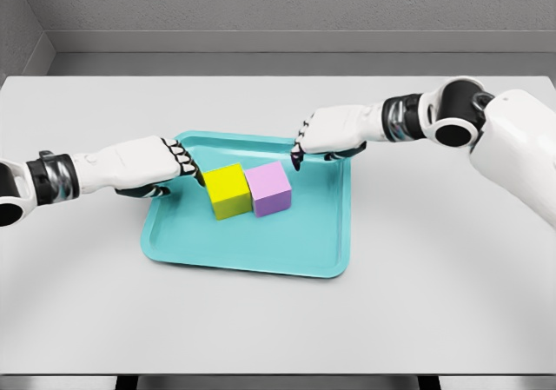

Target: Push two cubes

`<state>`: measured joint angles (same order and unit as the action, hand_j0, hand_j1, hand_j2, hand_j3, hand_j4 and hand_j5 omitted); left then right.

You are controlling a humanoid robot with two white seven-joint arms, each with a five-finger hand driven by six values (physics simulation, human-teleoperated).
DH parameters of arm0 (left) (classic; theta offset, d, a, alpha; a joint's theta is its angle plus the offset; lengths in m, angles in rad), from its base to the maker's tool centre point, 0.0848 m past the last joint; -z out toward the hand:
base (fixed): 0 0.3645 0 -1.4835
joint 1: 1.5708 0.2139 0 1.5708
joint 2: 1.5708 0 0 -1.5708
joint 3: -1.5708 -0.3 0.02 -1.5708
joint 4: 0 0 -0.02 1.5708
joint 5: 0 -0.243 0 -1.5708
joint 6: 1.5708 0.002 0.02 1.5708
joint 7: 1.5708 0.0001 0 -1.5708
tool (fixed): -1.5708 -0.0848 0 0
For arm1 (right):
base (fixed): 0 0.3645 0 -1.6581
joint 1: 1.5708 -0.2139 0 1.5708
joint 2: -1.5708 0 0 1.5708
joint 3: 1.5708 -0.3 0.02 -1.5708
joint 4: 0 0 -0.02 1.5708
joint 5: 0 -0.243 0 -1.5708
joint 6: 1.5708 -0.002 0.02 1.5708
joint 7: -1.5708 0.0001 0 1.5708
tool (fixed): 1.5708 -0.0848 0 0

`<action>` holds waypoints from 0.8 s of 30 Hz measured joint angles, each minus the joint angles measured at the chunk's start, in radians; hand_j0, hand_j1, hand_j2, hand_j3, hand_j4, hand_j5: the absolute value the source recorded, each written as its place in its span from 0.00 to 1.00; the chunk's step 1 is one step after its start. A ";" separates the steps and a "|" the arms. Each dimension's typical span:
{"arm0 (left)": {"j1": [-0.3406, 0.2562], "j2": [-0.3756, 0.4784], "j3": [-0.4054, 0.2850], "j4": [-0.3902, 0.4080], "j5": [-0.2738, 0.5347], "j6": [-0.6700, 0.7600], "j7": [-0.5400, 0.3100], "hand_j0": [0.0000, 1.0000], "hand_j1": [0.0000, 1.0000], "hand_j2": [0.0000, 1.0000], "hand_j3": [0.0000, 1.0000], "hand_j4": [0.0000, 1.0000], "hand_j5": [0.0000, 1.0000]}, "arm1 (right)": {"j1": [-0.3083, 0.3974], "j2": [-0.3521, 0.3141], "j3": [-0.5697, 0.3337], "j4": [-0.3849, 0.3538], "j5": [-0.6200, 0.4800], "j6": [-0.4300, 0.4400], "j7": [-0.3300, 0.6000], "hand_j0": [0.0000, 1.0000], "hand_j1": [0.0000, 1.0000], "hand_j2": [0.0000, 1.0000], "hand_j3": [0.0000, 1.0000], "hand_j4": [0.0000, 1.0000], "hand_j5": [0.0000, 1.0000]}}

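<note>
While yellow cube [227,190] and purple cube [268,188] sit touching on teal tray [261,264], both flanked by curled, empty left hand [148,166], right hand [328,135]; judged rigid, light, best pushed at outer faces

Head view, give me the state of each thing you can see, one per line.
Yellow cube: upright in tray, touching purple cube.
Purple cube: upright in tray.
Teal tray: flat on table.
Left hand: fingers curled, fingertips at yellow cube.
Right hand: fingers curled, just right of purple cube.
</note>
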<state>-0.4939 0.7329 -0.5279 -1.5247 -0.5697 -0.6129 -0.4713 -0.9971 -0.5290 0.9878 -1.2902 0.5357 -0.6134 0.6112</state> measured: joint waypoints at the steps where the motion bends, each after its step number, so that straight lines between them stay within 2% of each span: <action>1: 0.000 0.002 0.000 0.000 0.000 0.000 0.000 0.72 0.72 0.72 0.72 0.72 0.72 | 0.006 -0.027 -0.002 -0.034 -0.002 0.000 0.000 0.64 0.64 0.64 0.64 0.64 0.64; 8: 0.008 0.057 0.013 -0.001 0.022 0.000 0.005 0.75 0.75 0.75 0.75 0.75 0.75 | 0.090 -0.219 -0.017 -0.336 -0.008 0.000 0.000 0.64 0.64 0.64 0.64 0.64 0.64; 11: 0.018 0.116 0.039 -0.003 0.059 0.000 0.007 0.75 0.75 0.75 0.75 0.75 0.75 | 0.100 -0.271 -0.033 -0.417 -0.012 0.000 0.000 0.64 0.64 0.64 0.64 0.64 0.64; 13: 0.040 0.154 0.064 -0.002 0.091 0.000 0.007 0.75 0.75 0.75 0.75 0.75 0.75 | 0.101 -0.292 -0.038 -0.444 -0.021 0.000 0.000 0.64 0.64 0.64 0.64 0.64 0.64; 15: 0.097 0.191 0.106 -0.001 0.123 -0.001 0.007 0.75 0.75 0.75 0.75 0.75 0.75 | 0.104 -0.299 -0.040 -0.460 -0.026 0.000 0.000 0.64 0.64 0.64 0.64 0.64 0.64; 18: 0.152 0.235 0.175 0.003 0.165 -0.001 0.007 0.79 0.79 0.79 0.79 0.79 0.79 | 0.109 -0.294 -0.039 -0.471 -0.036 0.000 0.000 0.64 0.64 0.64 0.64 0.64 0.64; 24: 0.156 0.270 0.236 0.014 0.205 0.000 0.008 0.79 0.79 0.79 0.79 0.79 0.79 | 0.137 -0.251 -0.030 -0.476 -0.043 0.000 0.000 0.64 0.64 0.64 0.64 0.64 0.64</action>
<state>-0.3375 1.0028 -0.2914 -1.5111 -0.3645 -0.6130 -0.4637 -0.8606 -0.7801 0.9575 -1.7663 0.4924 -0.6133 0.6112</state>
